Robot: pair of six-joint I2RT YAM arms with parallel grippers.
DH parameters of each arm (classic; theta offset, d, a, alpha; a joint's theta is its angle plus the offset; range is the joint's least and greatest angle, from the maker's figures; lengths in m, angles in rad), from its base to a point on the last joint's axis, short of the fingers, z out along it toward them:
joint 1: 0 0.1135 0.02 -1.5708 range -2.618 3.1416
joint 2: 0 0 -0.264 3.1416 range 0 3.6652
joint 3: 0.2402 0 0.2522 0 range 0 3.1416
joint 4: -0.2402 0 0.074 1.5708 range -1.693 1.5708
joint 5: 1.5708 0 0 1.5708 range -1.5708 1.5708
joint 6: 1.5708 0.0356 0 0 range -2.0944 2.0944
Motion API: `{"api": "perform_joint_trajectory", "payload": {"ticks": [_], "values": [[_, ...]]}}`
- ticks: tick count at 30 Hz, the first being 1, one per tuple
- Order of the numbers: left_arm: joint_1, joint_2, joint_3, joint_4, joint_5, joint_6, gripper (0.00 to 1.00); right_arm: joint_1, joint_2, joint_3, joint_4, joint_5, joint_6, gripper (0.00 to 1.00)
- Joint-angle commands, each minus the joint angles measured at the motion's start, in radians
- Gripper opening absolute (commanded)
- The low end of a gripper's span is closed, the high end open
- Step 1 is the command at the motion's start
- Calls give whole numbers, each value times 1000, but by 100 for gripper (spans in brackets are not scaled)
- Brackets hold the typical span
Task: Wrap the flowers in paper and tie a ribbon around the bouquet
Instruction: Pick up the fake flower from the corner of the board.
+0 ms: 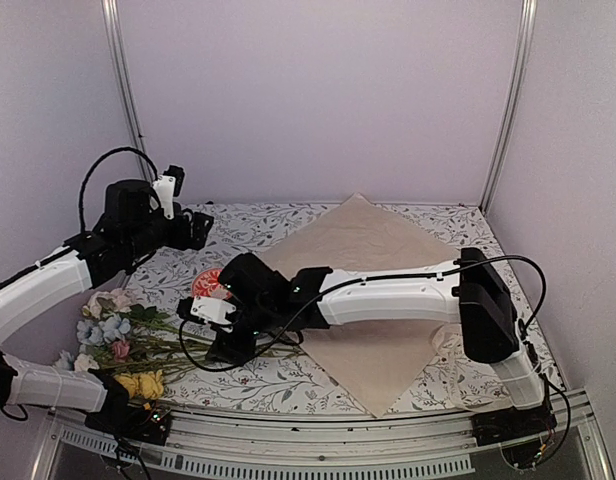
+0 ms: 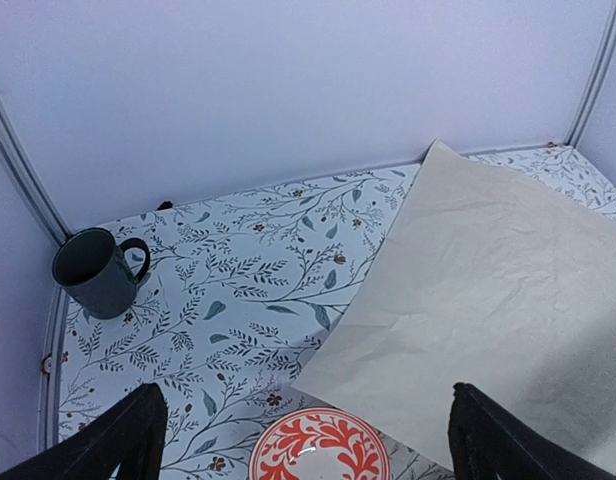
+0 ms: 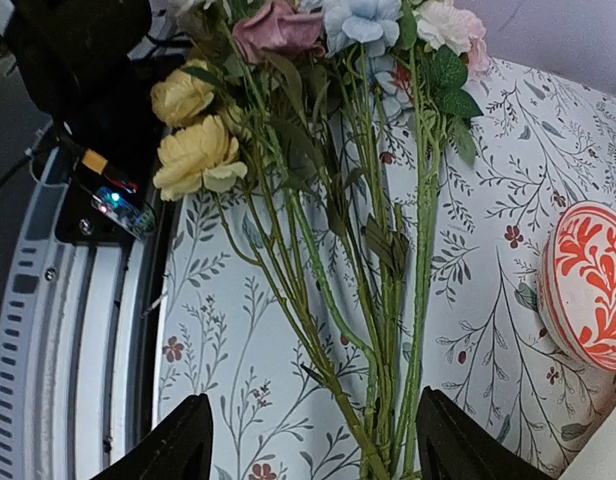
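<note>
Bench (image 1: pixel 283 378), leaf-print surface; plain lilac walls (image 1: pixel 318 100), metal posts (image 1: pixel 123 100) in the far corners. Paper (image 1: pixel 373 250) lies flat, diamond-wise, from centre toward the right edge. Flowers (image 3: pixel 318 250) lie at the near-left corner, blooms toward the left edge. Dish (image 2: pixel 320 450) is just beside the paper; mug (image 2: pixel 96 272) is at the far-left corner. Left gripper (image 2: pixel 308 392) is wide, empty and raised. Right gripper (image 3: pixel 313 400) is wide, straddling the flowers.

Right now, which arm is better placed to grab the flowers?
The right one. The right tool hangs open over the flowers, their stems running between its fingers. The left tool, also open, faces the dish and the paper, with no flowers in its view.
</note>
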Motion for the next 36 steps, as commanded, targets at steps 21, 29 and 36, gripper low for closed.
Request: {"api": "perform_joint_trajectory", "payload": {"ticks": [21, 29, 36], "values": [[37, 46, -11, 32, 88, -21, 98, 135, 239, 26, 295, 466, -470, 36], [44, 52, -11, 32, 96, -28, 98, 138, 167, 2, 302, 424, -387, 8], [45, 57, -11, 33, 100, -28, 98, 138, 116, -27, 296, 378, -302, 5]]}}
